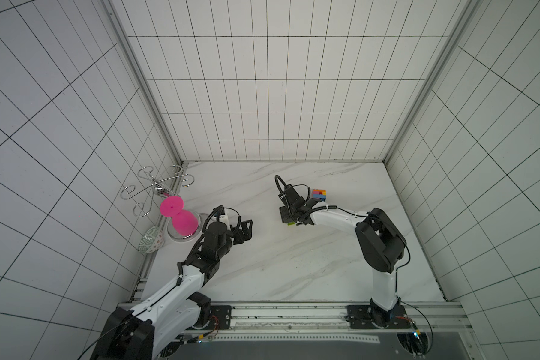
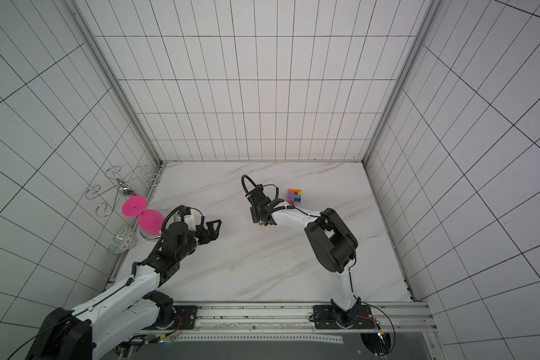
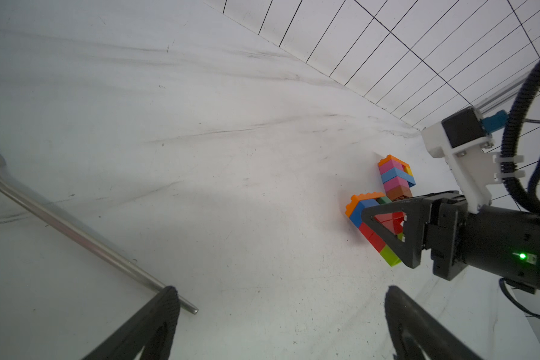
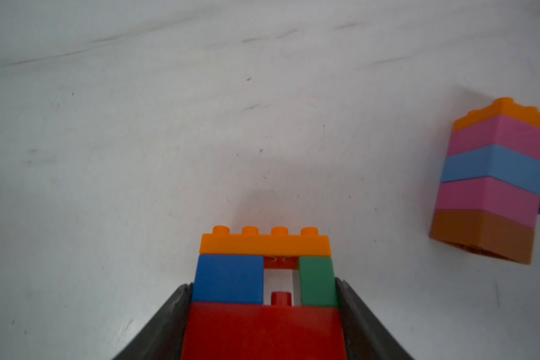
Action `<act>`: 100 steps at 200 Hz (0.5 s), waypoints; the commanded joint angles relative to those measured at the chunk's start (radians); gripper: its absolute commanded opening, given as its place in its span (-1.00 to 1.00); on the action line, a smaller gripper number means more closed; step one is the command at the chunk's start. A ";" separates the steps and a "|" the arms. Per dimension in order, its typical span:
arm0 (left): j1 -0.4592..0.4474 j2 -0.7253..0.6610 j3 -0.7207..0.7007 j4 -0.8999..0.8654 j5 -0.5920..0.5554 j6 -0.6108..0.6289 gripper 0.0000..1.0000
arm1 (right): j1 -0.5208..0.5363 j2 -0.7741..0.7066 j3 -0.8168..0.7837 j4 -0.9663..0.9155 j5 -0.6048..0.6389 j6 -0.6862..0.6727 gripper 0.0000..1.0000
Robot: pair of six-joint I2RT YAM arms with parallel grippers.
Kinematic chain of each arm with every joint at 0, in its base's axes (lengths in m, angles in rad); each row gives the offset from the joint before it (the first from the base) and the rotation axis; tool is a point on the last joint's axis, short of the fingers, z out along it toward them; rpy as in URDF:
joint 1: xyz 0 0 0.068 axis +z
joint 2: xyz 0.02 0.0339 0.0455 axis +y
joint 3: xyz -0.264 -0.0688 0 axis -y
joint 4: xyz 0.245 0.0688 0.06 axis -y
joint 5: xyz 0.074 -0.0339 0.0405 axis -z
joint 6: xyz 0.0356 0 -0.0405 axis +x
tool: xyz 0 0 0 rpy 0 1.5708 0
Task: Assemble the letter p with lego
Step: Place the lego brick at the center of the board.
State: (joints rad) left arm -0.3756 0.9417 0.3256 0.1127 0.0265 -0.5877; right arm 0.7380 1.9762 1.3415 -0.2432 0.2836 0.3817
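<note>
White marble tabletop (image 1: pixel 262 258). Right gripper (image 4: pixel 264 290) clamps a lego assembly (image 4: pixel 264 246) near mid-table. The right wrist view cuts off its lower end, and the gripper mostly hides it in both top views. A loose lego stack (image 4: pixel 493 187) lies just beside. Left gripper (image 3: pixel 281 296) spread wide, empty.

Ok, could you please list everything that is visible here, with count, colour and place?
held lego piece: 1; orange, blue, green, red and lime bricks; in the right gripper, mid-table
loose lego stack: 1; orange, pink, blue, brown; on the table, apart from the held piece
cup: 1; pink, hourglass-shaped; left table edge, on the round base
round base: 1; silvery; under the cup
wire stand: 1; silver; far left corner
egg-shaped thing: 1; green-white patterned; by the left wall
table: 1; white marbled
left gripper: 1; black; open, empty, near the cup
right gripper: 1; black; closed on the held lego piece
</note>
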 commanded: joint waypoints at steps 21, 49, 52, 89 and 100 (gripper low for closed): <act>0.006 -0.010 -0.006 0.012 -0.003 -0.006 0.96 | -0.021 0.077 -0.088 0.319 0.094 -0.023 -0.06; 0.007 -0.016 -0.003 0.011 -0.003 -0.004 0.95 | -0.033 0.093 -0.129 0.378 0.079 -0.014 0.02; 0.005 -0.017 -0.003 0.011 -0.002 -0.004 0.95 | -0.033 0.093 -0.133 0.383 0.078 -0.014 0.03; 0.006 -0.009 -0.001 0.013 0.004 -0.002 0.95 | -0.035 0.087 -0.175 0.421 0.066 -0.003 0.37; 0.006 -0.008 0.000 0.013 0.005 -0.002 0.95 | -0.035 0.078 -0.181 0.424 0.062 -0.003 0.47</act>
State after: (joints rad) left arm -0.3756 0.9379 0.3256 0.1123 0.0269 -0.5873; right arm 0.7128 2.0365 1.2022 0.1772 0.3500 0.3737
